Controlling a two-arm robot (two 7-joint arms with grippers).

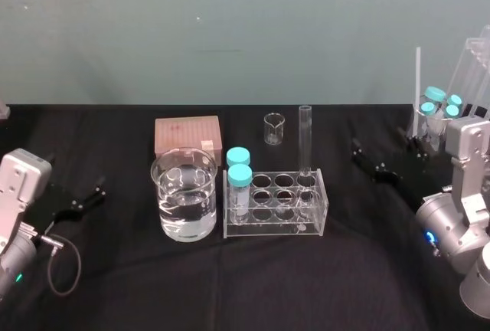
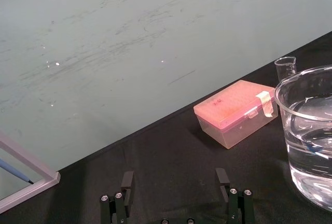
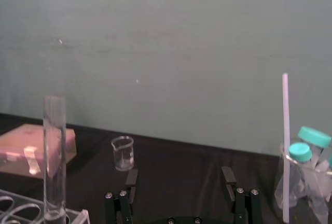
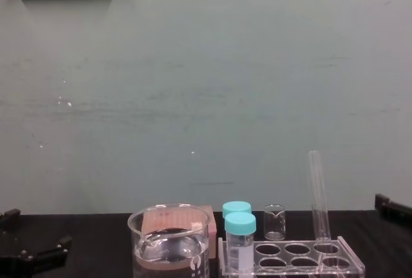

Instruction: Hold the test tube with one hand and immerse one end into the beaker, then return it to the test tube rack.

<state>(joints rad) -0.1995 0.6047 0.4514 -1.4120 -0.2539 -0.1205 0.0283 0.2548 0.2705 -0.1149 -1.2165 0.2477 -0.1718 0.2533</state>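
The test tube (image 1: 305,143) stands upright in the back right hole of the test tube rack (image 1: 276,224), free of any grip. It rises above the rack (image 4: 290,260) in the chest view as test tube (image 4: 318,194) and stands off to one side in the right wrist view as test tube (image 3: 54,156). The beaker (image 1: 184,193), part full of clear liquid, sits just left of the rack. My right gripper (image 1: 387,158) is open to the right of the rack, and its fingers (image 3: 132,180) hold nothing. My left gripper (image 1: 84,197) rests open at the far left.
Two teal-capped vials (image 1: 239,174) stand in the rack's left end. A pink box (image 1: 187,136) lies behind the beaker, and a tiny beaker (image 1: 274,128) stands behind the rack. A clear holder with more teal-capped vials (image 1: 440,105) is at the far right.
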